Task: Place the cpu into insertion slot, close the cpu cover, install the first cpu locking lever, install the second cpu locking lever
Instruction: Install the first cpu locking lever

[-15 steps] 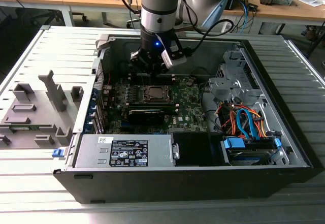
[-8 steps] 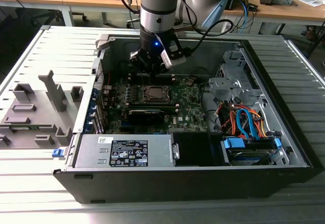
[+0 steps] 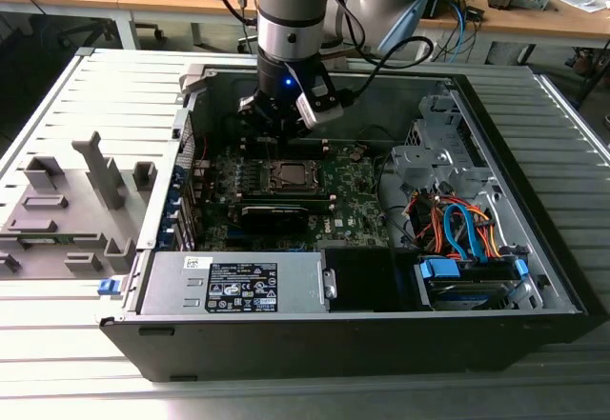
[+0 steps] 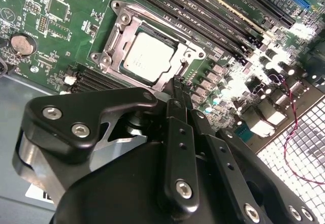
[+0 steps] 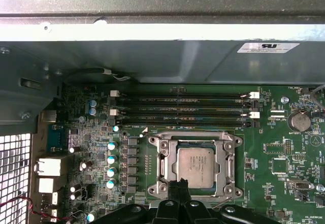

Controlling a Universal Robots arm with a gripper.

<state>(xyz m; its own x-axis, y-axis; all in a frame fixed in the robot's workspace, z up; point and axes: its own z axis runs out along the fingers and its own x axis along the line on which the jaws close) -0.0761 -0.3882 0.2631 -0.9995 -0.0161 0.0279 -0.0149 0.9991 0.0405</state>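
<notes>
Open PC case on a slatted tabletop (image 3: 76, 96). The cpu (image 5: 197, 166) sits in its insertion slot (image 5: 231, 169), cover down. My hand (image 4: 177, 84), pinched narrow and holding nothing, hovers at the socket edge, so I reckon levers are up.

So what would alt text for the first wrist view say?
A silvery cpu sits in the insertion slot under the metal cpu cover on a green motherboard, with the black pincer tips hovering at its near edge.
</notes>
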